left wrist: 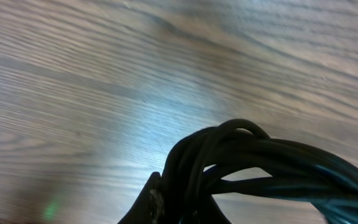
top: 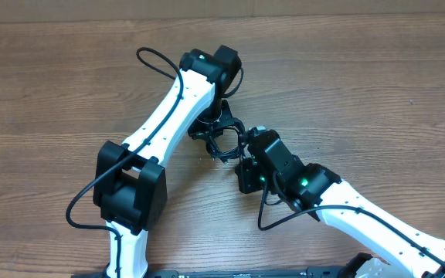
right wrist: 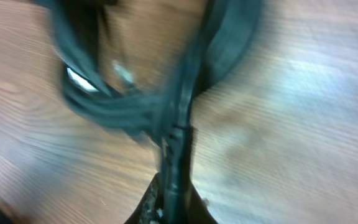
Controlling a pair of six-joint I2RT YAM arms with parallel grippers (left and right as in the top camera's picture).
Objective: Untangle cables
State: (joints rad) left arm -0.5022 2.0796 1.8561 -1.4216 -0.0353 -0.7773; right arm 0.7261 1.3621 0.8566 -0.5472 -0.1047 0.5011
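Presently we find the cable wound into a coil at the centre of the desk (top: 377,77), with the left gripper (left wrist: 165,202) and right gripper (right wrist: 171,196) both clenched on it. We judge the next move is to pass the cable's end around the coil.

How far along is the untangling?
Done: the cable forms an open, looped coil. In hand: left end effector and right end effector are both shut on that bundle. Left: wrapping the end around the coil to bind it.
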